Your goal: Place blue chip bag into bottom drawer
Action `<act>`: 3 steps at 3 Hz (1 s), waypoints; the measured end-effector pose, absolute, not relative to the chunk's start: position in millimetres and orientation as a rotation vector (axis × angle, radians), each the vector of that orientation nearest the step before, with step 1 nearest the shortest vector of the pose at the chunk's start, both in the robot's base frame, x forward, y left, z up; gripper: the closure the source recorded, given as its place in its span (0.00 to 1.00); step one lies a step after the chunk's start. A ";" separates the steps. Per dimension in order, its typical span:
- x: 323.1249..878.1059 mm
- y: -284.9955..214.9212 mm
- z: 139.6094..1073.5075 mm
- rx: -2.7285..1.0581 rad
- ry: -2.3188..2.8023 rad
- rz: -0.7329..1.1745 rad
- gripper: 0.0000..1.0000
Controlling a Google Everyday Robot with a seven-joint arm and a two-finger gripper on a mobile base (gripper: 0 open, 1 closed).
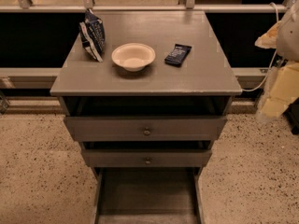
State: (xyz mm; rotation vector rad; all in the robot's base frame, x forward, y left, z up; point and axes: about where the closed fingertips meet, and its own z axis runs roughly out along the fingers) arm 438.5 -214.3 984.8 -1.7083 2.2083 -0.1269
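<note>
The blue chip bag (93, 34) stands crinkled and nearly upright on the left of the grey cabinet top (205, 73). The bottom drawer (147, 195) is pulled out at the foot of the cabinet, and its plain grey floor shows nothing in it. My gripper (274, 37) is a pale shape at the right edge of the camera view, level with the cabinet top. It is off the cabinet's right side and far from the bag. It holds nothing that I can see.
A white bowl (133, 56) sits mid-top, just right of the bag. A small flat dark packet (178, 54) lies right of the bowl. The two upper drawers (146, 129) with round knobs stick out slightly. A rail and dark panels run behind, and the floor is speckled.
</note>
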 end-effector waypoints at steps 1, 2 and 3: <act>438.9 -214.0 984.8 -1.709 2.207 -0.127 0.00; 472.1 -187.4 987.9 -1.725 2.124 -0.131 0.00; 529.5 -131.2 988.3 -1.769 1.965 -0.097 0.00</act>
